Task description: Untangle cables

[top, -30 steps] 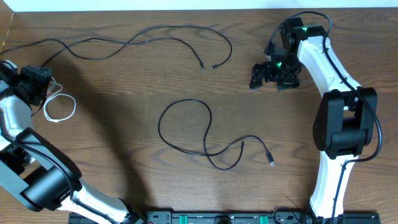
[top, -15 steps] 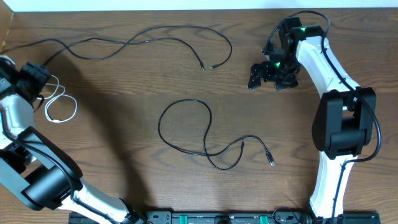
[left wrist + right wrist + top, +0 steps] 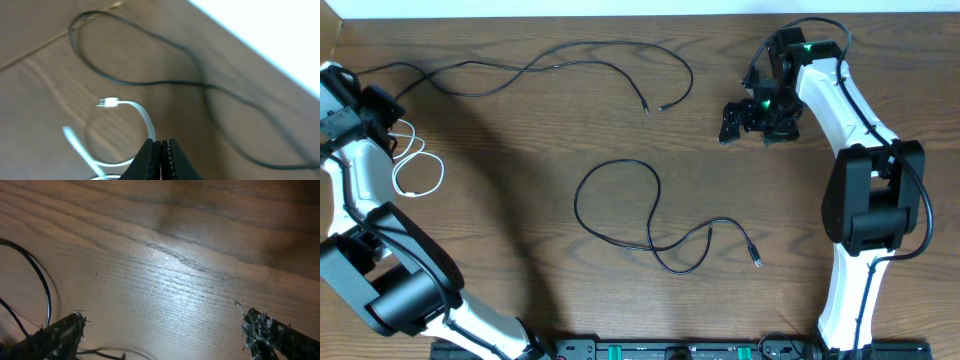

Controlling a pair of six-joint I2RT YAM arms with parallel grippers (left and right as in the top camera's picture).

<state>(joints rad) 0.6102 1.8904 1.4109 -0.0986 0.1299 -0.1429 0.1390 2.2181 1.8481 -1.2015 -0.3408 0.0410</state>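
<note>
Overhead view: we see a wooden table [image 3: 520,150] with an arm at each side. The upper black cable [image 3: 690,78] snakes along the far side from the left edge to a bend right of centre. The middle black cable [image 3: 616,161] lies apart from it as a loop with a wavy tail. The white cable [image 3: 440,172] sits coiled at the left, separate from both. The left gripper [image 3: 388,112] hovers just beyond that coil. The right gripper [image 3: 752,120] is at the far right, well away from the cables.

Left wrist view: the left gripper [image 3: 160,150] has its jaws pressed together. The white cable [image 3: 142,112] arcs from its plug down behind the tips; we cannot tell whether they touch. The upper black cable [image 3: 150,82] curves beyond.

Right wrist view: the right gripper [image 3: 162,317] has its jaws spread wide over bare wood. A thin black cord [image 3: 45,290] curves at the left edge; we cannot tell which.
</note>
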